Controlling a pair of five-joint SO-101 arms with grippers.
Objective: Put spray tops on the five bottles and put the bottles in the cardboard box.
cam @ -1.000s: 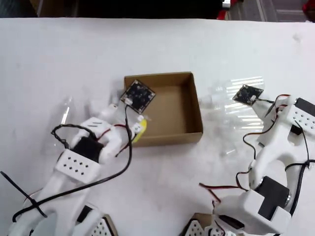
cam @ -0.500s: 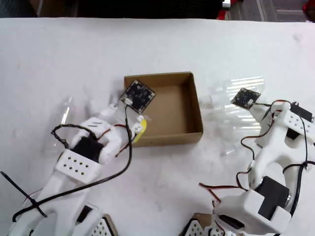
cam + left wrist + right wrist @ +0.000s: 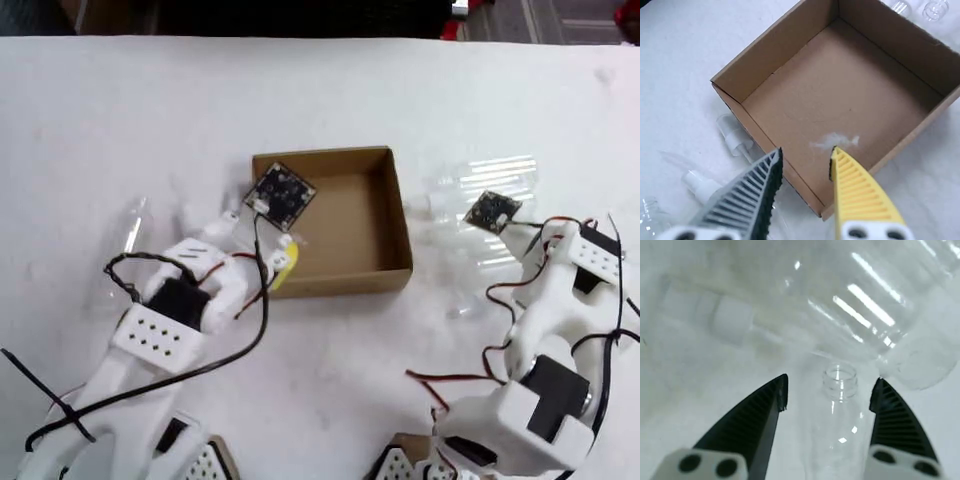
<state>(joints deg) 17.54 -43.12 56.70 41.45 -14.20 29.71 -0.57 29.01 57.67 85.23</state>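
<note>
Clear uncapped bottle [image 3: 839,405]: lies on its side on the white table [image 3: 150,120], to the right of the cardboard box [image 3: 340,280], open neck pointing away from the right wrist camera.

Right gripper [image 3: 830,382]: jaws apart, one finger on either side of the bottle's neck. No contact that I can make out.

Just beyond that neck a second bottle [image 3: 875,295] lies crosswise. A white spray top [image 3: 732,320] appears fitted to it, on the end nearest the box.

Left gripper [image 3: 805,152]: jaws apart, hanging over the box's near wall, yellow finger above the brown floor, black finger above the wall's edge. Two loose spray tops [image 3: 732,137] lie on the table just outside that wall.

Judgement: capping is partly done, boxing is not yet begun.

Risks from here:
- The neck is round, slick and narrow. An off-centre close could squeeze it out sideways or set the bottle rolling.
- Pushing further forward would nudge the crosswise bottle, which lies very near.
- Thin clear plastic may buckle under a hard pinch on the body.
- The loose tops lie on the far side of the box, by the other arm. Lifting this bottle into the box uncapped would skip a step.
</note>
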